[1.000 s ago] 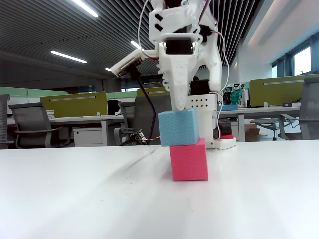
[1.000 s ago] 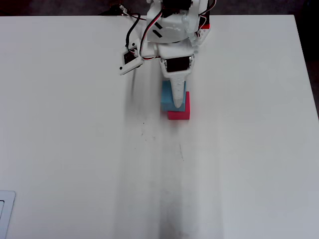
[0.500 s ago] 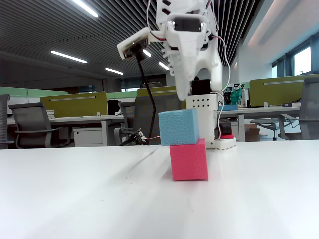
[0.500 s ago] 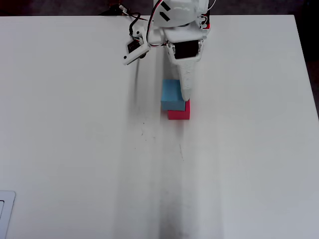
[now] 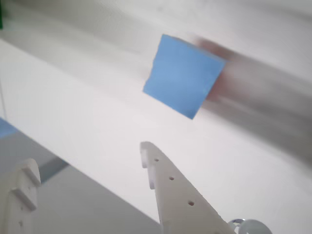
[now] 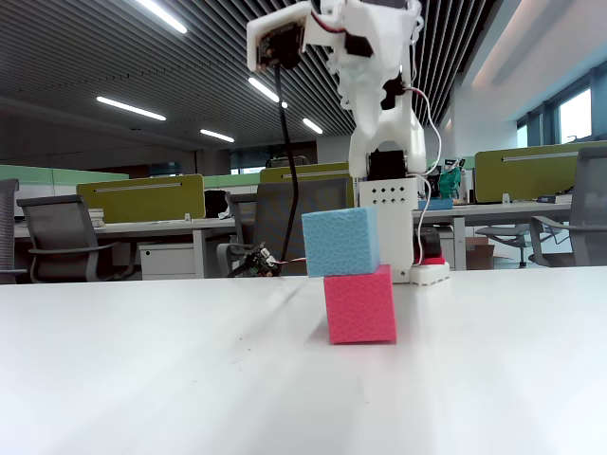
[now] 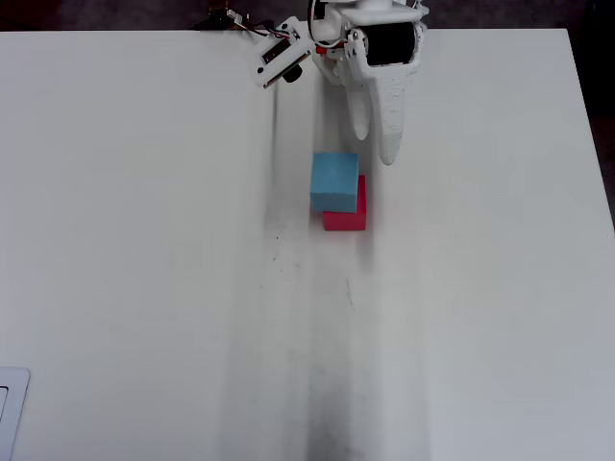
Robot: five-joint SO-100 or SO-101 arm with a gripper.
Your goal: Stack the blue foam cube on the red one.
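Observation:
The blue foam cube (image 6: 340,242) rests on top of the red one (image 6: 359,303), shifted a little to the left in the fixed view. From above, the blue foam cube (image 7: 334,181) covers most of the red one (image 7: 346,221), leaving a strip at its right and near sides. In the wrist view the blue foam cube (image 5: 184,75) lies ahead, with a blurred trace of red at its right. My gripper (image 7: 375,142) hangs raised behind the stack, near the base, touching neither cube. In the wrist view the gripper (image 5: 87,156) is open and empty.
The white table (image 7: 144,288) stretches wide on all sides of the stack. The arm's base (image 6: 394,227) stands at the far edge behind the cubes, with cables (image 7: 235,21) beside it. A pale flat object (image 7: 8,408) shows at the overhead view's lower left corner.
The gripper has let go of the blue cube, risen and drawn back toward the base. The blue cube stays on the red one, unmoved.

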